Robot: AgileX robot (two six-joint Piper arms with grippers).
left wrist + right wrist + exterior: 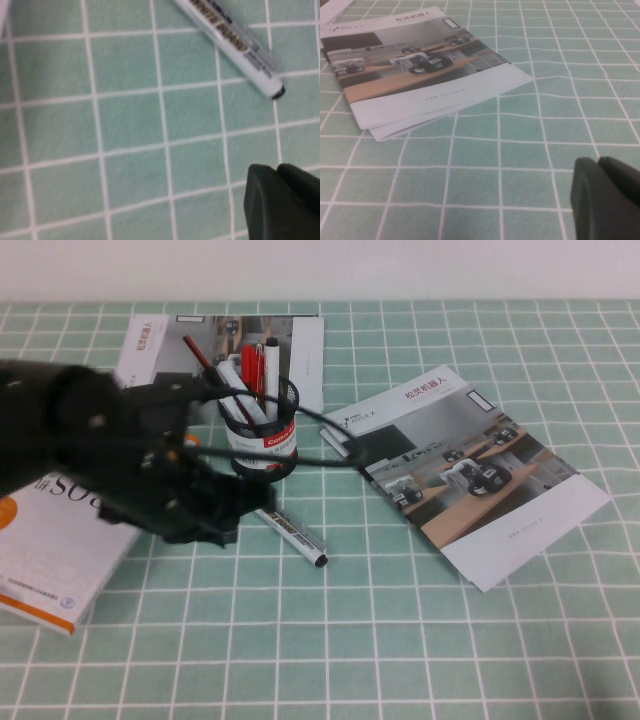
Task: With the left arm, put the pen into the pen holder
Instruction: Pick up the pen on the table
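On the green checked surface (420, 640), the marker pen (292, 532) lies flat just beside the mesh pen holder (262, 435), untouched. The left gripper (205, 512) hovers at its capped end; it is closed and empty. The right gripper (607, 197), near the brochure (415, 70), looks closed and empty. The pen is probably light, stiff and smooth, so grip the middle of the barrel.

Raised on the robot's own side, angled down over the green checked tablecloth (420, 640). Mounted on the left wrist, close above the cloth, facing down past the left gripper (282, 200), with the pen (235, 45) beyond the jaws, shared with the high view (295, 535). Mounted on the right wrist, low and near, looking past the right gripper (607, 197) toward the brochure (420, 75), likewise seen from above (470, 480).
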